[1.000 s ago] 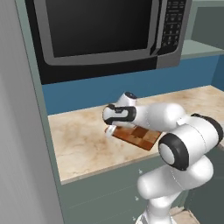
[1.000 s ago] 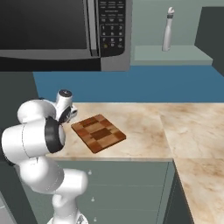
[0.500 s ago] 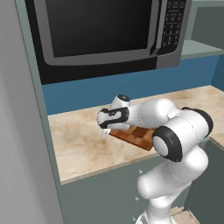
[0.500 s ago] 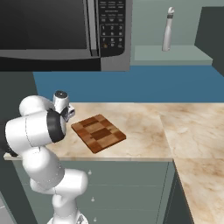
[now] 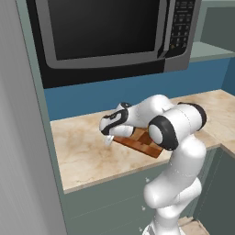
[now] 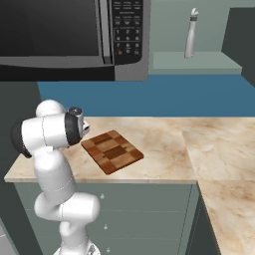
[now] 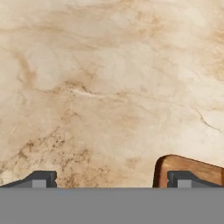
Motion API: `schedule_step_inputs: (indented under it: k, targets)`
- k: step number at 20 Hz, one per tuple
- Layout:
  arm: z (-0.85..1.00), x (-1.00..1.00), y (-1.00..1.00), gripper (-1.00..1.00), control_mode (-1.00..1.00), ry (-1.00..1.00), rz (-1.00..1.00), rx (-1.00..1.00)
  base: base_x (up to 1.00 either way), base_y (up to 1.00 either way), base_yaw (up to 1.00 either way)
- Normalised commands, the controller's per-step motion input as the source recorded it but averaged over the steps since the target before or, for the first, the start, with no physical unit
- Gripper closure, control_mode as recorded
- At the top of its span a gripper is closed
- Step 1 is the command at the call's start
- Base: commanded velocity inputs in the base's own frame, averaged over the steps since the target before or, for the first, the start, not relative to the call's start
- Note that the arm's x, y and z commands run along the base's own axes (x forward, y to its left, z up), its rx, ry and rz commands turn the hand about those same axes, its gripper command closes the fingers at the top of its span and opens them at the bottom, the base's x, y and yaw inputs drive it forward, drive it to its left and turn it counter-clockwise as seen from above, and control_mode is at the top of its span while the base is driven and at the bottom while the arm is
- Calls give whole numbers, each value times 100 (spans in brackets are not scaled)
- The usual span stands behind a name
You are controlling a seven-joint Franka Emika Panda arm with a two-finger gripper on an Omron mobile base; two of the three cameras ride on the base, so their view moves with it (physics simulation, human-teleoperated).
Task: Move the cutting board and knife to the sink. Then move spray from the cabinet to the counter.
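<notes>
Hovering hand (image 7: 111,179) (jaws wide), cutting board (image 6: 112,151) corner beneath, counter (image 7: 109,87).

The counter (image 5: 82,151) lay bare at 9 o'clock of the cutting board (image 6: 112,152), giving free room there. The microwave (image 5: 110,36) hung above and limited the height. At 3 o'clock of the board the counter was open too.
</notes>
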Motion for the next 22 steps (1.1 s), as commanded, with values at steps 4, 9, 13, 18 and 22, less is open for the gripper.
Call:
schedule_step_inputs:
  k: [4, 9, 13, 18, 22]
  targets:
    - [-20, 53, 0, -100, -100, 0, 0, 0, 0, 0, 0]
    - [-22, 49, 0, -100, -100, 0, 0, 0, 0, 0, 0]
    - [-35, 40, 0, -100, -100, 0, 0, 0, 0, 0, 0]
    - [-49, 28, 0, -100, -100, 0, 0, -3, 0, 0, 0]
    - [-47, 18, 0, -100, -100, 0, 0, -4, 0, 0, 0]
